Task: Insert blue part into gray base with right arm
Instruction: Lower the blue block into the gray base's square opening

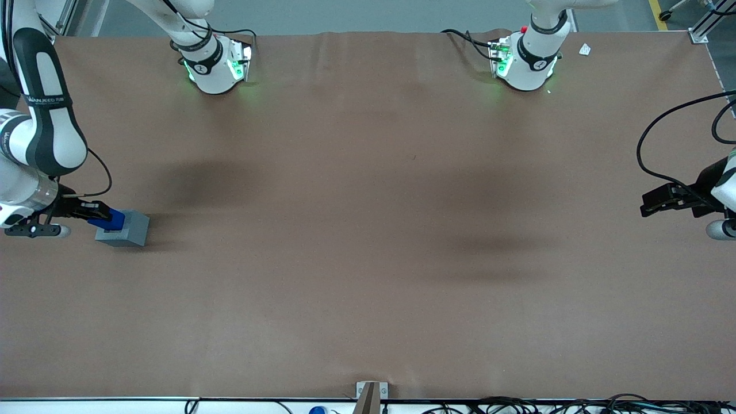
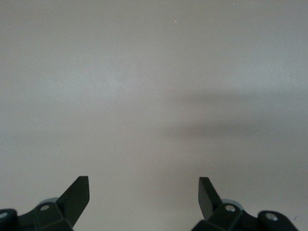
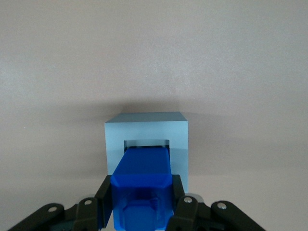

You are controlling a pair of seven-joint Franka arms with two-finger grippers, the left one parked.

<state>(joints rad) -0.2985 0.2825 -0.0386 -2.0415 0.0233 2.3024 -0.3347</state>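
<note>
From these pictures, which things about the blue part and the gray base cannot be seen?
- How deep the blue part sits in the gray base: in the right wrist view the part's own body covers the recess floor.
- The base's recess in the front view: the blue part and the gripper cover it.
- The gripper's wrist: cut off by the edge in the right wrist view.
- Left wrist view: only bare table.

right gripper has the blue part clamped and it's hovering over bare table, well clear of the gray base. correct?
Not quite. The gripper does have the blue part clamped, but it is not clear of the gray base: the right wrist view shows the part's tip entering the base's square recess. The front view agrees.
</note>
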